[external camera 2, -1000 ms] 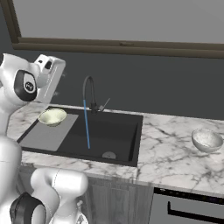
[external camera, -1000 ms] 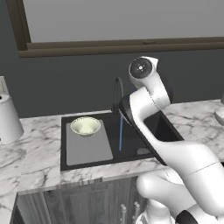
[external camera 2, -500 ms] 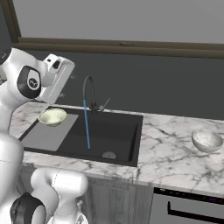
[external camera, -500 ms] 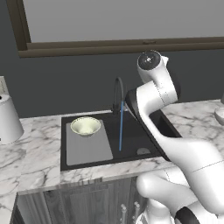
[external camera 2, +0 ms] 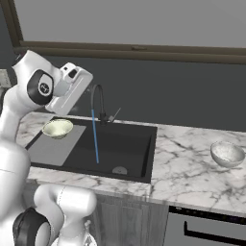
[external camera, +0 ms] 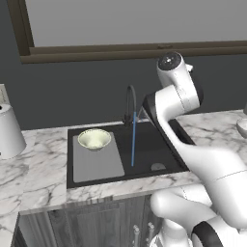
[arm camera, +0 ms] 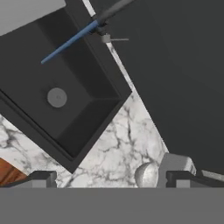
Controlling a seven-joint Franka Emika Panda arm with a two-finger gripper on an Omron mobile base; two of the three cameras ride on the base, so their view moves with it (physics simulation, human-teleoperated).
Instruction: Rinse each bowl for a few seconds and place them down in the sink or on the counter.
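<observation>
One pale bowl [external camera: 94,139] [external camera 2: 57,128] rests on the grey drainboard [external camera: 99,164] at the left of the black sink [external camera: 149,144] [external camera 2: 129,144] [arm camera: 87,100]. A second bowl [external camera 2: 227,153] [external camera: 242,126] stands on the marble counter [external camera 2: 187,178] to the right of the sink. In the hand view this bowl [arm camera: 146,175] peeks out beside the right fingertip. My gripper [arm camera: 109,180] is open, with nothing between its tips. The hand [external camera 2: 72,91] is raised high above the right part of the sink, apart from both bowls.
A dark gooseneck faucet [external camera: 129,101] [external camera 2: 98,98] pours a thin blue stream [external camera: 133,144] [external camera 2: 95,137] into the basin near the round drain [arm camera: 57,97]. A tall white cylinder [external camera: 9,130] stands on the counter at far left. A dark wall and a window sill rise behind.
The raised hand has swung a little to the right above the sink. Both bowls stay where they were, and the water keeps running.
</observation>
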